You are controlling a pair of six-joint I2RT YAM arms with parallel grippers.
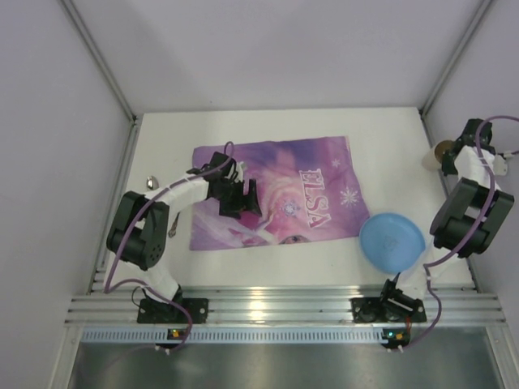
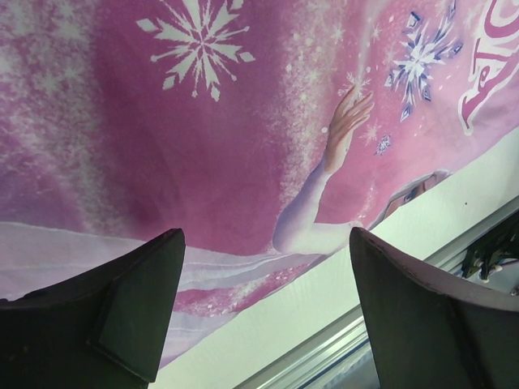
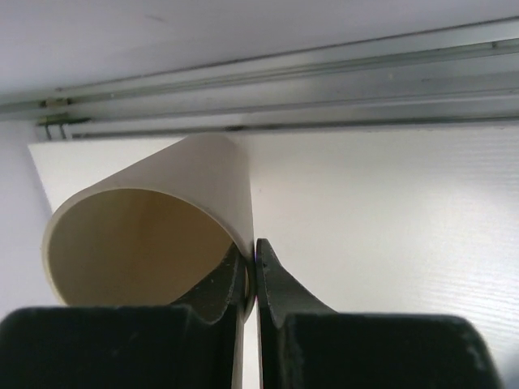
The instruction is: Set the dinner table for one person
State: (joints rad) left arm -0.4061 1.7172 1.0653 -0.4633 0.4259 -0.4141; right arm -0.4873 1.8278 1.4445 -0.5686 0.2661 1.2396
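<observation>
Two arms reach over a white table (image 1: pixel 284 269). A purple mat (image 1: pixel 316 174) printed "ELSA" lies flat across the table's middle. The left gripper (image 1: pixel 243 198) hangs above the mat's left part with its jaws spread wide and nothing between them. In the left wrist view, both dark fingers (image 2: pixel 122 300) frame the mat's snowflake print, with bare table just past the mat's edge.

The right gripper (image 3: pixel 253 267) is at the table's far right corner, clamped on the wall of a cream cup (image 3: pixel 162 219), one finger inside the rim and one outside. The cup's mouth faces the wrist camera, with the table surface beneath and beyond it. A blue plate (image 1: pixel 392 241) sits on the table just beside the mat's near right corner.
</observation>
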